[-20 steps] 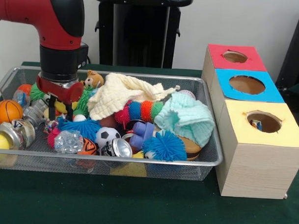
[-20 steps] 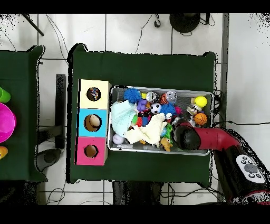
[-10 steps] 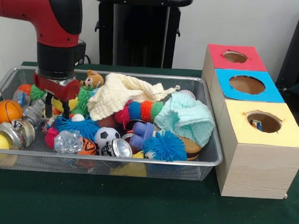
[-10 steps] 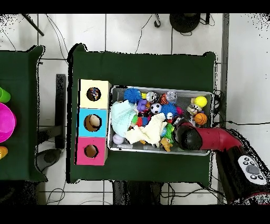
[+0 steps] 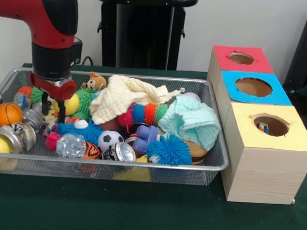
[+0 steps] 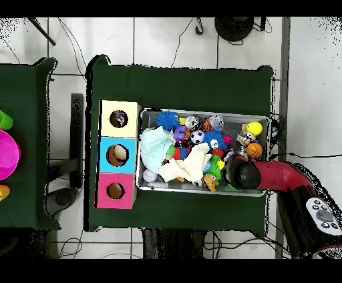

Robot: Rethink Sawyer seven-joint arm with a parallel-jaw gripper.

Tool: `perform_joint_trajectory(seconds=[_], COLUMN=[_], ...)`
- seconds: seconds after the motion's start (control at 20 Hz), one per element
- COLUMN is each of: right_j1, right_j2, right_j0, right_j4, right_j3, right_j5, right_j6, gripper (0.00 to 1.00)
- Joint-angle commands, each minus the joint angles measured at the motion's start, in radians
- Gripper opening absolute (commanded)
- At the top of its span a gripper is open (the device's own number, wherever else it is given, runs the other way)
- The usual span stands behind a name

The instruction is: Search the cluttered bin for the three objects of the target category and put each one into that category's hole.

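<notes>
The wire bin [image 5: 116, 167] is full of mixed toys. My gripper [image 5: 53, 109] hangs over its left end, open, with its dark fingers [image 5: 62, 112] on either side of a small yellowish toy. A yellow ball [image 5: 71, 104] lies just right of it. Nearby are a basketball [image 5: 8, 114], a soccer ball [image 5: 110, 139], a clear knobbly ball [image 5: 70, 145] and a blue spiky ball [image 5: 169, 149]. Three boxes stand right of the bin, with a red hole [image 5: 241, 58], a blue hole [image 5: 253, 86] and a yellow hole [image 5: 271, 125]. In the overhead view the red arm [image 6: 244, 173] hides the gripper.
A cream cloth [image 5: 121, 96] and a mint knit cloth [image 5: 193, 119] cover the bin's middle and right. A small bear [image 5: 95, 82] sits at the back and a tin can [image 5: 124, 152] at the front. A black stand [image 5: 144, 31] rises behind the bin.
The arm has shifted left along the bin and risen a little. The yellow ball that it partly covered now shows to the right of the fingers.
</notes>
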Motion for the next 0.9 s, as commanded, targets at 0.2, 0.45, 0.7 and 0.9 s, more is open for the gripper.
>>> perform_joint_trajectory(seconds=[0.2,0.45,0.7,0.9], right_j1=[0.157,0.194,0.205,0.207], right_j2=[0.057,0.053,0.068,0.071], right_j0=[-0.040,-0.018,-0.017,-0.019], right_j4=[-0.098,-0.107,-0.111,-0.131], right_j3=[-0.140,-0.157,-0.161,-0.164], right_j5=[0.067,0.024,-0.011,-0.062], right_j6=[-0.259,-0.219,-0.210,-0.200], gripper=[1.00,1.00,1.00,0.00])
